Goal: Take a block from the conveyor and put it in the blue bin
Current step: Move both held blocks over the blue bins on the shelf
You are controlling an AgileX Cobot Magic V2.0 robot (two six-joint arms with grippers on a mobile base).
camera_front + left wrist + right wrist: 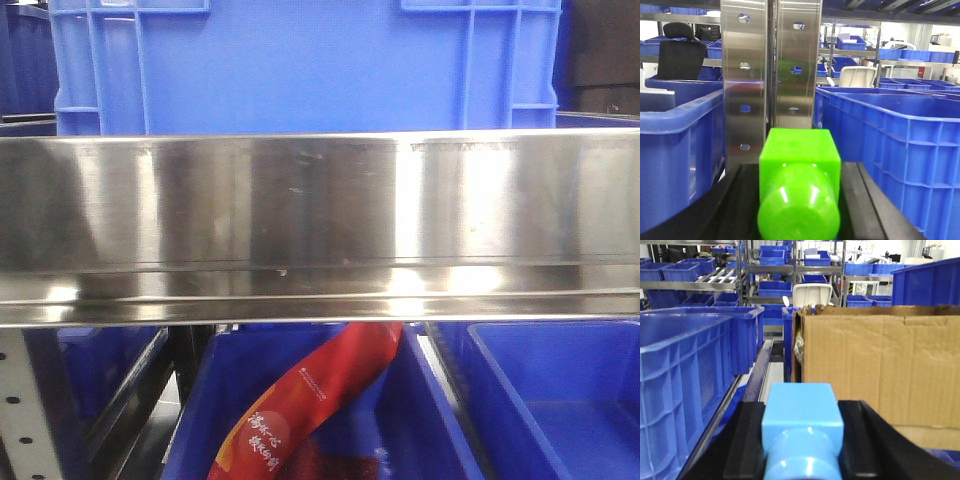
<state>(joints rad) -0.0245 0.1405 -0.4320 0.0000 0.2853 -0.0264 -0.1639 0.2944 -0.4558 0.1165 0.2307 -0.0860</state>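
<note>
Left gripper [800, 167] is closed onto a green block [800, 150]: dark fingers [867, 200] sit flush on both side faces, no gap showing, tips hidden behind the block. Right gripper [802, 415] is the same, clamped on a light blue block [802, 402] with dark pads [740, 440] either side. Both blocks are up in the jaws, not on the conveyor, which I can't pick out in any view

Handling, judged from looks: glossy moulded plastic, cube body with a rounded stub toward the camera, highlights on the stub. Probably stiff, light, not fragile, a bit slick. Best hold is across the two flat cube faces, as now; the rounded stub would likely slip between pads

View differences:
- **Left wrist view:** green block in front of a perforated steel upright [770, 75], a blue bin [900, 150] just to the right and a left-hand crate [675, 150] on the other side.
- **Right wrist view:** a ribbed blue tub [685, 370] on the left and a cardboard box [880, 365] on the right, the latter not seen from the left wrist.
- **Front view:** no gripper, no block, only a brushed steel rail [320, 210] across the frame, an upper crate [300, 60] behind it and lower tubs [560, 400] beneath, one holding a red printed banner [310, 400].

Only the front view looks down into those tubs, and only the wrist views show the grips. Which container is the target, cannot tell
</note>
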